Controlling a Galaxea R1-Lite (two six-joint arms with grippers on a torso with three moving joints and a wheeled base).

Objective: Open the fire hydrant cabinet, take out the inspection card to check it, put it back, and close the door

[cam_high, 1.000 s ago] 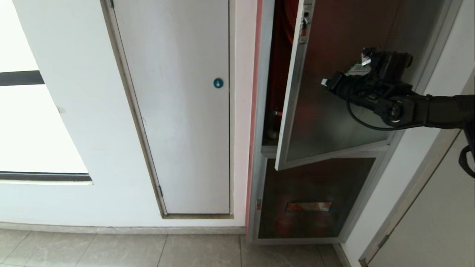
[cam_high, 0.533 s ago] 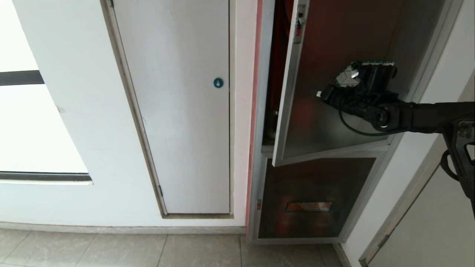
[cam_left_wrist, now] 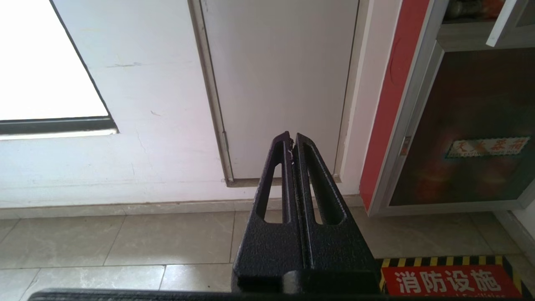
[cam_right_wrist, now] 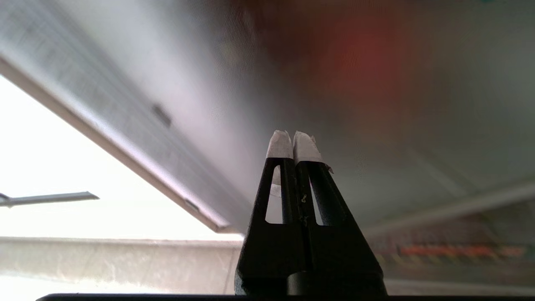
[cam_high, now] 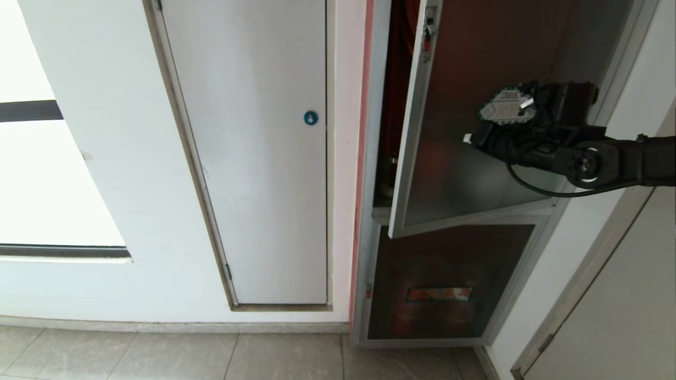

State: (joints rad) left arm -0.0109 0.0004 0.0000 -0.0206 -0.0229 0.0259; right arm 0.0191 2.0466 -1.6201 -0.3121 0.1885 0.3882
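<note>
The right tool, fingers pressed together and empty, was seen at the frame's right against the ajar door, whose free edge lay leftward.

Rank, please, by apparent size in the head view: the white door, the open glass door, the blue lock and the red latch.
1. White door
2. Glass door, tilted towards the camera, so only roughly comparable
3. Red latch
4. Blue lock, close to the latch

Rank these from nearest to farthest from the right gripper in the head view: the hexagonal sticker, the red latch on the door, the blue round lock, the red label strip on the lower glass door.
From the right gripper, raised in front of the door's glass:
1. Hexagonal sticker, right beside it on the glass.
2. Red latch, up at the door's free edge.
3. Red label strip, well below on the lower glass door.
4. Blue round lock, on the white door to the left.
</note>
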